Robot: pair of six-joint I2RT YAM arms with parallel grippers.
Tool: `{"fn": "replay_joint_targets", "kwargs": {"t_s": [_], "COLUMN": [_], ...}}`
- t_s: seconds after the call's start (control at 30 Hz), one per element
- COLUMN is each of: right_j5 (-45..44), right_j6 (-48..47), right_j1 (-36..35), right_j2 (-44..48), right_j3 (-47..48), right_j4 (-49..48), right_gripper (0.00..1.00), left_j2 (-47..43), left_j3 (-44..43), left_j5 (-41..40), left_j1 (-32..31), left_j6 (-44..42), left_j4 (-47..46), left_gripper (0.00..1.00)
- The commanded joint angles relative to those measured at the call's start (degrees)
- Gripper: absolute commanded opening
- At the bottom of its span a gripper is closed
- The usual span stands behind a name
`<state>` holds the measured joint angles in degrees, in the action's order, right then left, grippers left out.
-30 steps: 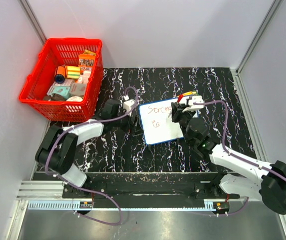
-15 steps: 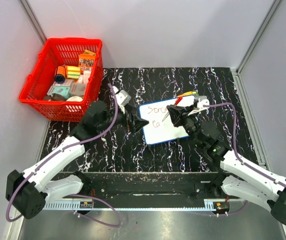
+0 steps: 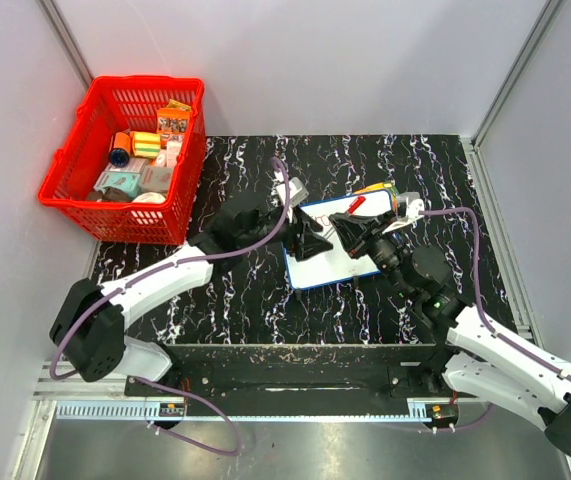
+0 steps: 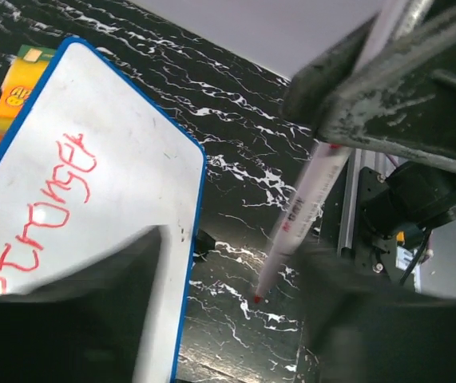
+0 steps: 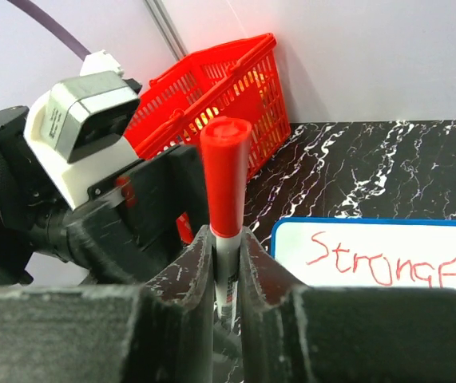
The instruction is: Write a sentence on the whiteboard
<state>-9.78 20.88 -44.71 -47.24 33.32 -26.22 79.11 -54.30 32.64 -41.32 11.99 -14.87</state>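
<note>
Whiteboard: lies flat on the black marbled bench, beneath the left tool and the right tool. Blue frame, rounded corners. In the top view its near strip and part of its far edge show clear of the two tools.
Sentence: red handwritten words, the first reads "Stronger", just inside the blue frame. It sits to the right of the right tool in that tool's own view, and to the left of the left tool's gap in the left wrist view.
Left tool: fingers spread wide, gripping nothing. Hovers over the whiteboard's left part, pointed toward the right tool, the two close together.
Right tool: fingers pressed together on the marker, pinching its barrel just under the red cap, cap end up.
Marker tip: points down. Seen through the left tool's gap, it shows against the dark bench just beside the whiteboard's blue edge. It touches neither the bench nor the whiteboard.
Orange box: on the bench just past the whiteboard's far edge, beyond the right tool.
Red basket: well apart, beyond and to the left of the left tool. Holds small packaged goods.
</note>
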Motion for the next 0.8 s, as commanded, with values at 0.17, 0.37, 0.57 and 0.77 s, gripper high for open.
{"fn": "replay_joint_targets", "kwargs": {"t_s": [0.17, 0.37, 0.57, 0.77], "right_j5": [4.4, 20.4, 37.0, 53.1], "right_j6": [-0.5, -2.1, -3.4, 0.4], "right_j1": [0.9, 7.0, 12.6, 13.6], "right_j2": [1.0, -2.1, -2.8, -5.3], "right_j3": [4.3, 10.7, 16.2, 19.3], "right_j4": [1.6, 11.3, 16.8, 13.4], "right_gripper": [0.12, 0.72, 0.8, 0.77], "left_j2": [-1.0, -7.5, -13.4, -16.8], "left_j3": [-4.3, -5.0, -8.0, -10.3], "left_j5": [2.7, -1.2, -1.5, 2.8], "left_j1": [-0.8, 0.3, 0.7, 0.7], "left_j6": [-0.8, -7.1, -15.4, -20.2], "left_j4": [-3.6, 6.5, 21.7, 29.6], "left_gripper": [0.0, 0.0, 0.0, 0.0]}}
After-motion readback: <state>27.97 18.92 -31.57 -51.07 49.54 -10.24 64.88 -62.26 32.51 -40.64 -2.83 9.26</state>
